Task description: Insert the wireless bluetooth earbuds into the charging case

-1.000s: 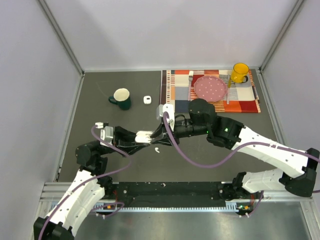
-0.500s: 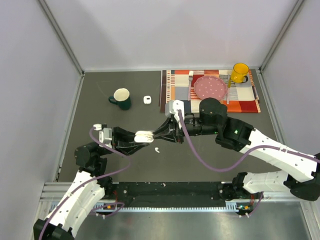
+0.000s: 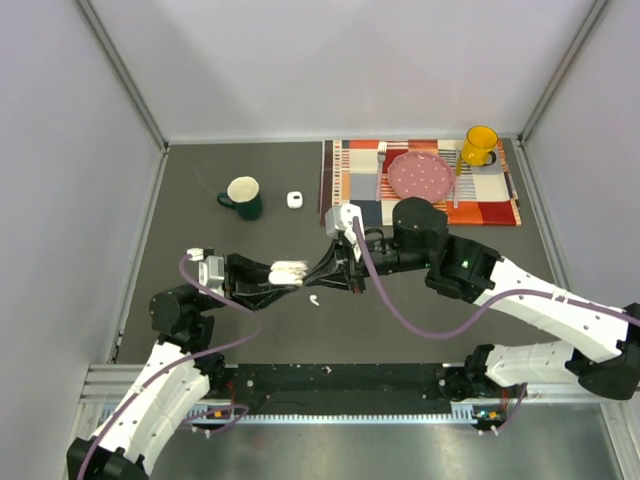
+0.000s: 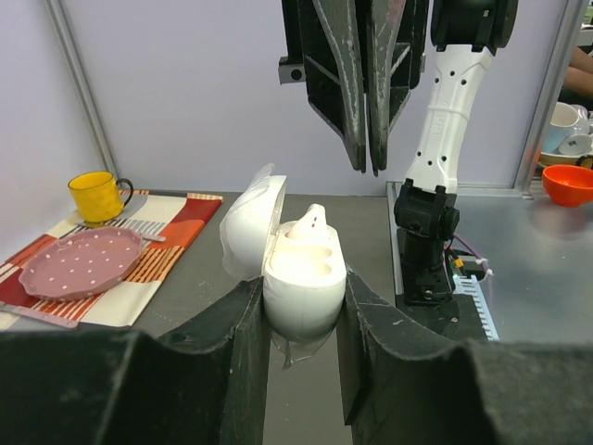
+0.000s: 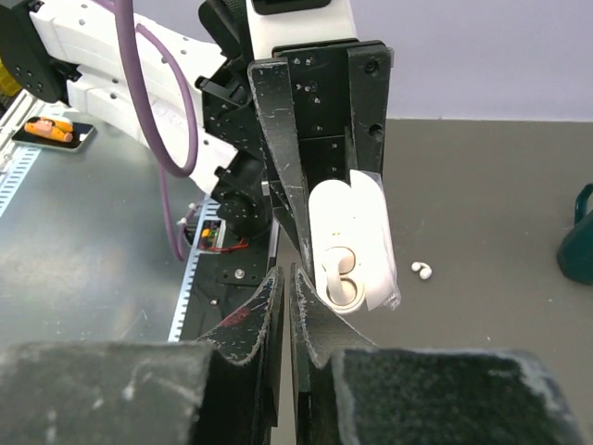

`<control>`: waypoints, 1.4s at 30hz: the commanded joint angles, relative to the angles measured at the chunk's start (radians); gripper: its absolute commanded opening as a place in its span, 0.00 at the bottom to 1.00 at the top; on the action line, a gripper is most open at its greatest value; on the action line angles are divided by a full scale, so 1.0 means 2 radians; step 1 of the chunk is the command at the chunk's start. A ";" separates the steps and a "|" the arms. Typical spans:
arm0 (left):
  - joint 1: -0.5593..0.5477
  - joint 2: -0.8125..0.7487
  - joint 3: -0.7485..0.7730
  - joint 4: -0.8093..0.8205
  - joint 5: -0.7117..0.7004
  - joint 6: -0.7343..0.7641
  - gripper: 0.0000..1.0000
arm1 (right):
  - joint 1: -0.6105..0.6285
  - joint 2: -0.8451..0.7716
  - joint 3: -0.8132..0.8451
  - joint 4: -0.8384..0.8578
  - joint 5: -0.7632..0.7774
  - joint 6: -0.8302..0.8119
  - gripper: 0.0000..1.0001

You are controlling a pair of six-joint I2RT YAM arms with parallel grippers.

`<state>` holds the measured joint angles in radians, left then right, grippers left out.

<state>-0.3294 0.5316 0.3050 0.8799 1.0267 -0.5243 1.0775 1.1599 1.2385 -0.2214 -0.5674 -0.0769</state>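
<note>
The white charging case (image 4: 301, 278) is held off the table with its lid (image 4: 248, 227) swung open, and my left gripper (image 4: 301, 286) is shut on its body. One white earbud (image 4: 313, 222) stands in a slot; the right wrist view shows that earbud (image 5: 341, 273) inside the case (image 5: 357, 222). My right gripper (image 4: 369, 167) hangs just above the case, jaws shut with nothing between them (image 5: 285, 273). A loose earbud (image 3: 314, 299) lies on the table below the case (image 3: 288, 271), and in the right wrist view this earbud (image 5: 422, 271) is to the case's right.
A green mug (image 3: 243, 196) and a small white box-like object (image 3: 295, 199) sit farther back. A striped placemat (image 3: 500, 210) at the back right carries a pink plate (image 3: 420, 176) and a yellow mug (image 3: 480, 145). Grey walls enclose the table.
The right gripper's jaws have closed. The right arm first drew back to the right, then edged left toward the case again. The left gripper and case held still.
</note>
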 commanded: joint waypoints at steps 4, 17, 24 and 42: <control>-0.002 -0.009 0.008 0.011 -0.013 0.004 0.00 | 0.002 0.008 -0.004 0.016 -0.012 0.005 0.04; -0.002 -0.011 0.008 0.017 -0.001 -0.004 0.00 | 0.002 0.024 -0.003 0.026 0.026 -0.014 0.04; -0.002 -0.016 0.003 0.005 -0.013 0.004 0.00 | 0.002 0.007 -0.005 0.026 -0.011 -0.011 0.07; -0.002 -0.079 0.011 -0.134 -0.123 0.099 0.00 | -0.011 -0.103 -0.088 0.134 0.209 0.032 0.35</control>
<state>-0.3294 0.4225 0.3046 0.7044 0.8677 -0.4080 1.0763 0.9974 1.1042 -0.0853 -0.4091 -0.0635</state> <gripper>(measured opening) 0.346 0.320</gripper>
